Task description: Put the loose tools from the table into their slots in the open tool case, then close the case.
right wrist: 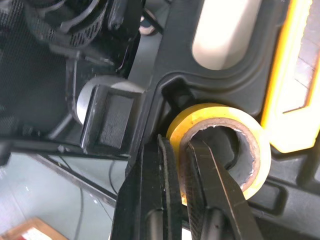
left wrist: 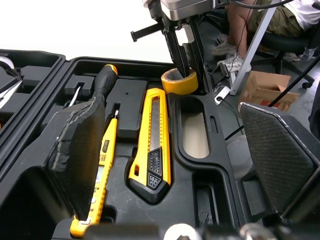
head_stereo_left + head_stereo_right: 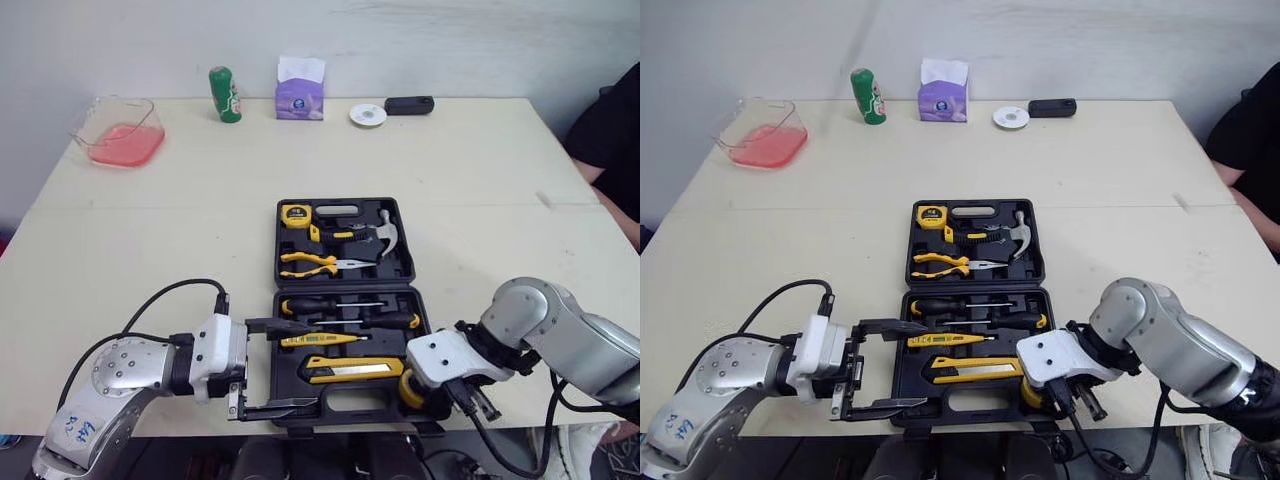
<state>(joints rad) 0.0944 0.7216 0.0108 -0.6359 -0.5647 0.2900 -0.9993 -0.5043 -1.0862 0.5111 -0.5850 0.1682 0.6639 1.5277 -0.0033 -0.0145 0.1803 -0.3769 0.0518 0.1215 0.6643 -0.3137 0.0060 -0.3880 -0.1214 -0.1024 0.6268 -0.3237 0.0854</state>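
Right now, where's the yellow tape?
Left eye view: the yellow tape sits in the tool case, near right corner, beside the utility knife, pinched by the right end effector.

At the right edge of the frame a person (image 3: 615,140) is cut off, with just a dark sleeve showing. Toward the lower right, the tape roll (image 3: 408,388) is mostly hidden behind the right gripper (image 1: 180,146) (a yellow sliver shows). Print on the tape measure (image 3: 295,213) is too small to read.

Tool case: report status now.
Left gripper open at case front. Right gripper shut on tape roll, at corner slot. Case open; both grippers over it.
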